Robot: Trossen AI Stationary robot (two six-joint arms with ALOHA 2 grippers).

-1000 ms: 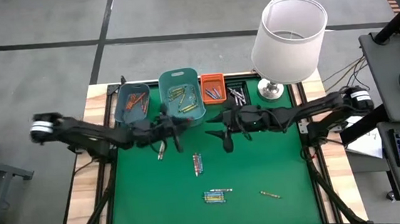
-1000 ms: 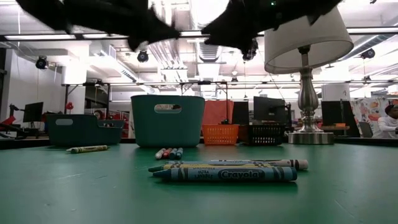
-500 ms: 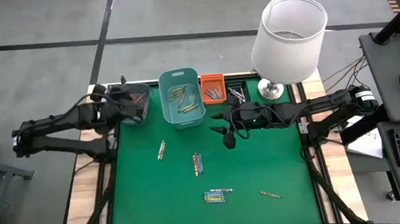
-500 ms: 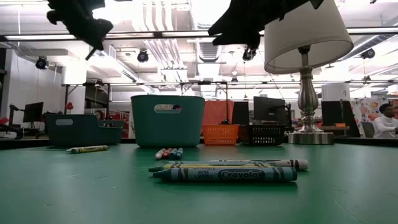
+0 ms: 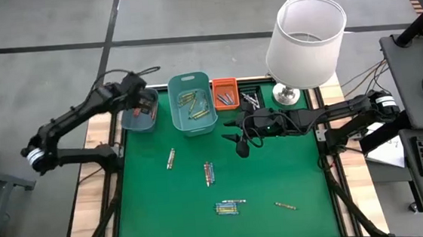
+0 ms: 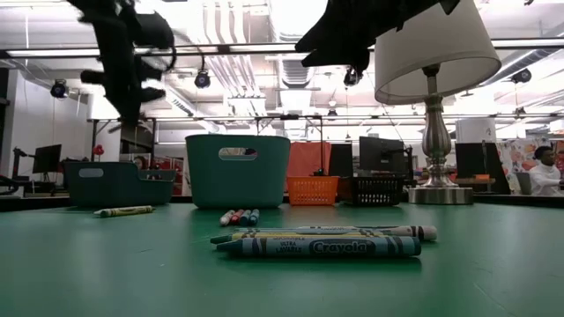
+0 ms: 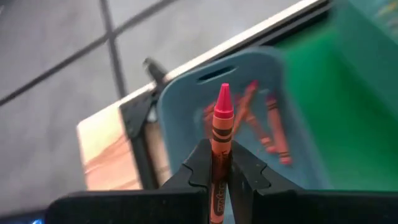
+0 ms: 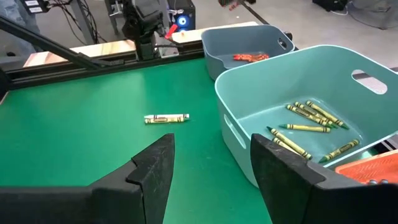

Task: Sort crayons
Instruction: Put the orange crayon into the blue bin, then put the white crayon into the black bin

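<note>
My left gripper (image 7: 219,163) hangs over the grey-blue bin (image 5: 138,113) at the table's far left, shut on an orange-red crayon (image 7: 222,121). That bin (image 7: 186,118) holds a few orange-red crayons (image 7: 273,134). My right gripper (image 5: 236,141) hovers open above the mat near the teal bin (image 5: 192,103), which holds yellow-green crayons (image 8: 311,121). Loose crayons lie flat on the green mat: a pair, a small group (image 5: 208,173), a bundle (image 5: 230,206) and one more (image 5: 284,205). My left gripper pinches the orange-red crayon's wrapped shaft (image 7: 219,155) between its two fingers, which lie along it. The pointed tip (image 7: 224,93) sticks out past the fingertips. The fingers slant down from above, and the crayon hangs clear over the grey-blue bin.
A small orange bin (image 5: 225,93) and a black bin (image 5: 251,96) stand to the right of the teal bin. A lamp with a white shade (image 5: 304,32) stands at the far right corner. The near half of the green mat (image 5: 166,220) has open room around the loose crayons.
My left gripper has swung from the mat in front of the teal bin toward the table's far left, over the grey-blue bin, tipping to point downward and carrying the orange-red crayon. My right gripper has stayed in place.
</note>
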